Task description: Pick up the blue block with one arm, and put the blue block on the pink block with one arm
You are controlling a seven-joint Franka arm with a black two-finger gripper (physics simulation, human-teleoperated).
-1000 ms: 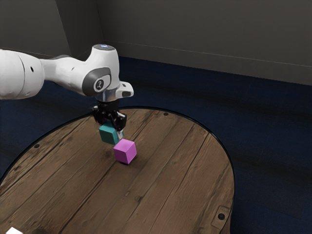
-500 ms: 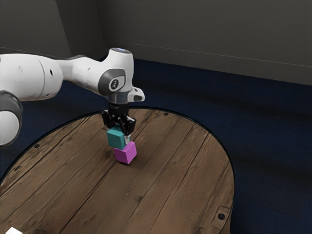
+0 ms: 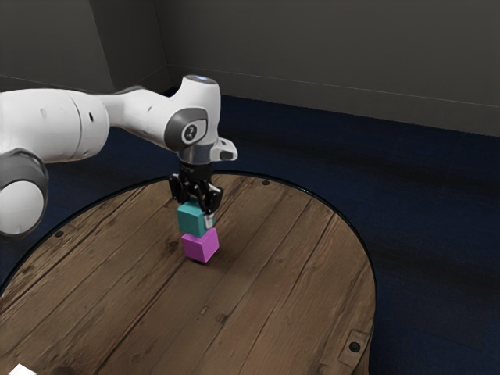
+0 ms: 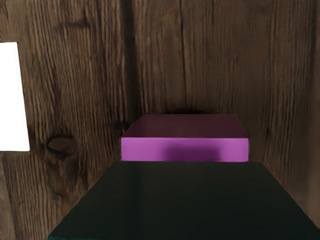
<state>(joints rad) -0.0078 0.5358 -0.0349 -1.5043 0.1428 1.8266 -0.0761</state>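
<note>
- Our black two-finger gripper [image 3: 195, 208] points straight down, its fingers clamped on the small teal-blue cube [image 3: 191, 221].
- That cube sits squarely over the pink cube [image 3: 201, 248]; we cannot tell whether the two touch.
- The pink cube rests on the far half of the round wooden plank table [image 3: 281, 297].
</note>
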